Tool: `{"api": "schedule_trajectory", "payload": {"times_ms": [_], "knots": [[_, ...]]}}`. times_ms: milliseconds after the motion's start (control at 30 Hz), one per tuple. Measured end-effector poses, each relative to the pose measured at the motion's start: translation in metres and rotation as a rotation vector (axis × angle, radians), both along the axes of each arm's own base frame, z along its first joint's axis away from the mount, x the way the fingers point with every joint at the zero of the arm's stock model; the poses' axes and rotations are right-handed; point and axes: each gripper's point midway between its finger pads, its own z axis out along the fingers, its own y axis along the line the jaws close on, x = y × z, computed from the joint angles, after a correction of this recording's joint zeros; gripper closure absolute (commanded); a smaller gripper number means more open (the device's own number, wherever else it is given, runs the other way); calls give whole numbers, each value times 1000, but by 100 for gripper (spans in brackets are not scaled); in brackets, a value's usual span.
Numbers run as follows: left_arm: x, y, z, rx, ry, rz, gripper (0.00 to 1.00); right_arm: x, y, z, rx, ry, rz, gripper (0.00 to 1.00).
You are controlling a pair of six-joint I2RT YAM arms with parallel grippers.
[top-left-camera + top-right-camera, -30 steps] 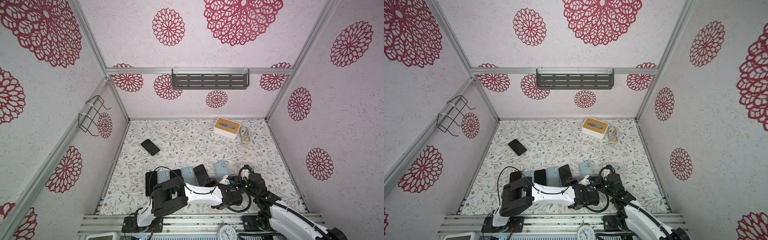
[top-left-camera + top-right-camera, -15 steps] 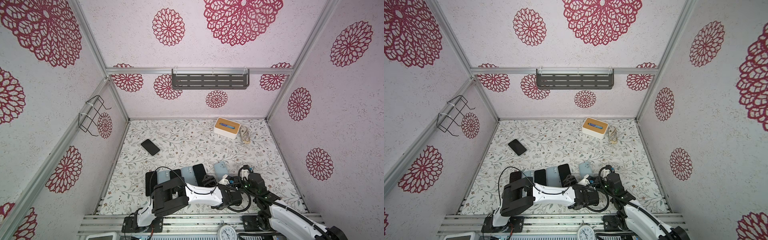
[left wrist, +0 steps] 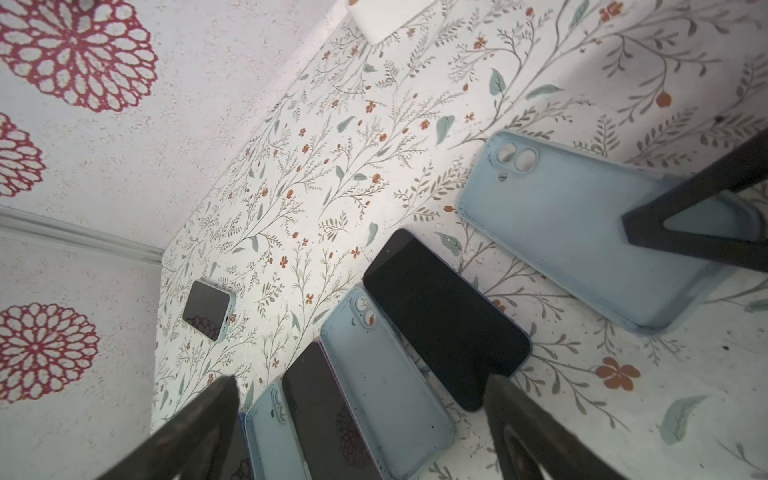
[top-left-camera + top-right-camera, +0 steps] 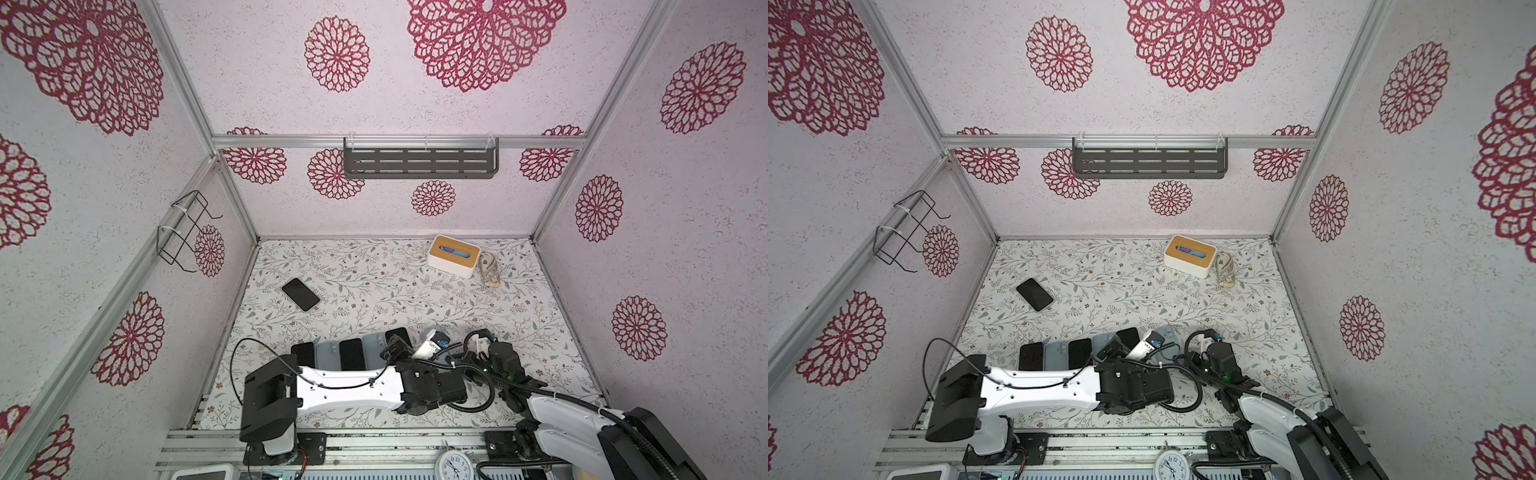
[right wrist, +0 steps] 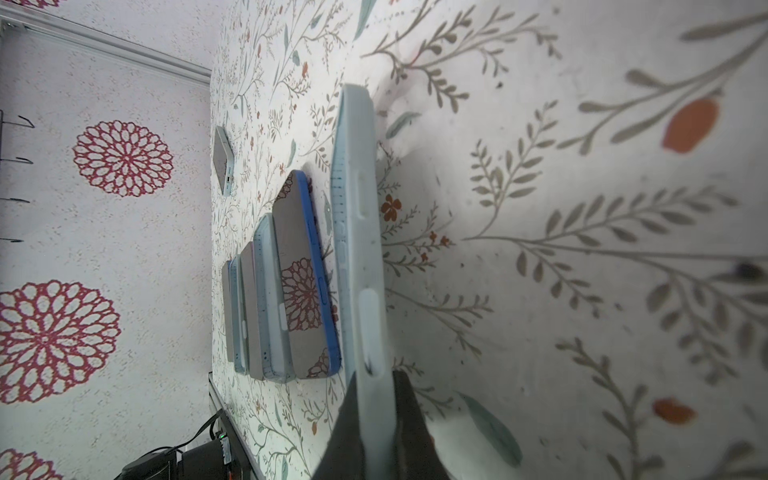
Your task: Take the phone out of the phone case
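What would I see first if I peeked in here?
Huge red flowers cover the walls. Up front on the table, phones and cases lie in a row. The right hand pinches a pale blue case beside that row.

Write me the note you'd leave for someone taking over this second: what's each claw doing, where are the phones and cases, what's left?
Left gripper: open, empty, above the row of phones and cases.
Right gripper: shut on the empty blue case.
Done: a bare phone lies at the row's end, beside that case.
Left: set the case down; the far phone looks cased, likely next.
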Motion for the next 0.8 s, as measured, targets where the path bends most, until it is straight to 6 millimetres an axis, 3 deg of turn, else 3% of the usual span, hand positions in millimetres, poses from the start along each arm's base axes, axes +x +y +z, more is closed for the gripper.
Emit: {"api": "schedule_trajectory", "payload": {"times_ms": [400, 633, 800], "knots": [[22, 124, 26, -384, -2, 317, 3, 16, 25, 1, 2, -38, 43, 100], [22, 167, 43, -551, -26, 407, 3, 18, 43, -5, -5, -56, 64, 100], [19, 176, 48, -600, -30, 418, 3, 19, 49, -10, -2, -54, 46, 100]]}}
